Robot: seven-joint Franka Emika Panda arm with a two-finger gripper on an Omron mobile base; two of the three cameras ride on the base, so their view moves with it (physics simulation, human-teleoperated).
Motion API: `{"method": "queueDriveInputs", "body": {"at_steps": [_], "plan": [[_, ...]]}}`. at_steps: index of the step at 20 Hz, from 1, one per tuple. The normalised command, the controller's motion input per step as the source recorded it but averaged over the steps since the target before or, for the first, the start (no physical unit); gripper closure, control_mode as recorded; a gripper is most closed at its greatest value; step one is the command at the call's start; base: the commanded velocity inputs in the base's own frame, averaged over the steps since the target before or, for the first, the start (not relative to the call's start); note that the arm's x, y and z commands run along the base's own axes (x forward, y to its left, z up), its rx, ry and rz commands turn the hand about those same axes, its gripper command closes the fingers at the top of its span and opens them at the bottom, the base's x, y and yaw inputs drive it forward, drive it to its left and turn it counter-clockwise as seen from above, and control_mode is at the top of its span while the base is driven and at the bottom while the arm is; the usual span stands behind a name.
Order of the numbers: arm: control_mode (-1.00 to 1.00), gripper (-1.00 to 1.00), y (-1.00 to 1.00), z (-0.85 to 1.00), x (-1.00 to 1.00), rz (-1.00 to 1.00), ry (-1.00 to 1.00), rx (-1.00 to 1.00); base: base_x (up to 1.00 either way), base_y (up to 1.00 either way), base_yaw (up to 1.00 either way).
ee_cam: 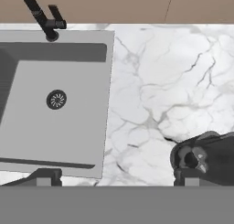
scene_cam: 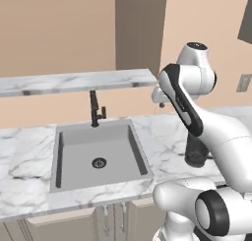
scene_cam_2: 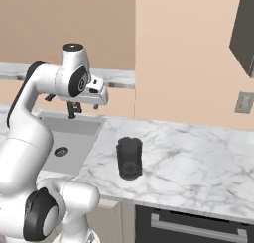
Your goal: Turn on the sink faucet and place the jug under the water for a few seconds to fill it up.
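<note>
1. Nearest: the jug (scene_cam_2: 129, 157) stands upright on the white marble table (scene_cam_2: 198, 157), to the right of the sink (scene_cam: 98, 154) and well apart from it. Dark, translucent, cylindrical, mug-like. In the hand view it sits at the lower right, seen from above, rim open. It looks parked within easy reach for a later pickup.
2. The claw (scene_cam_2: 74, 108) hangs high over the sink's back edge in the right base view, jaws spread wide, holding nothing. The hand view looks straight down, its two finger tips (ee_cam: 45, 176) set far apart. Judged as an approach stance: open and above, free to go to either the lever or the jug.
3. Sink: a grey rectangular basin, smooth and matte, recessed into the table, with a round dark drain (scene_cam: 99, 162). It looks dry.
4. Farthest: the faucet (scene_cam: 94, 108), slim, black, upright at the sink's back rim, small side lever. No stream falls from it, so turning it on looks not yet done.
</note>
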Motion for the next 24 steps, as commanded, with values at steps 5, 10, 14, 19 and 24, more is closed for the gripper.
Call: {"method": "queueDriveInputs", "body": {"at_steps": [5,10,14,19,24], "plan": [[1.00,-1.00,0.00,0.00,0.00,0.00,0.00,0.00,0.00,0.49,0.00],[1.00,-1.00,0.00,0.00,0.00,0.00,0.00,0.00,0.01,0.46,0.00],[1.00,-1.00,0.00,0.00,0.00,0.00,0.00,0.00,0.02,0.23,0.00],[1.00,-1.00,0.00,0.00,0.00,0.00,0.00,0.00,0.01,0.06,0.00],[1.00,-1.00,0.00,0.00,0.00,0.00,0.00,0.00,0.07,0.00,0.00]]}}
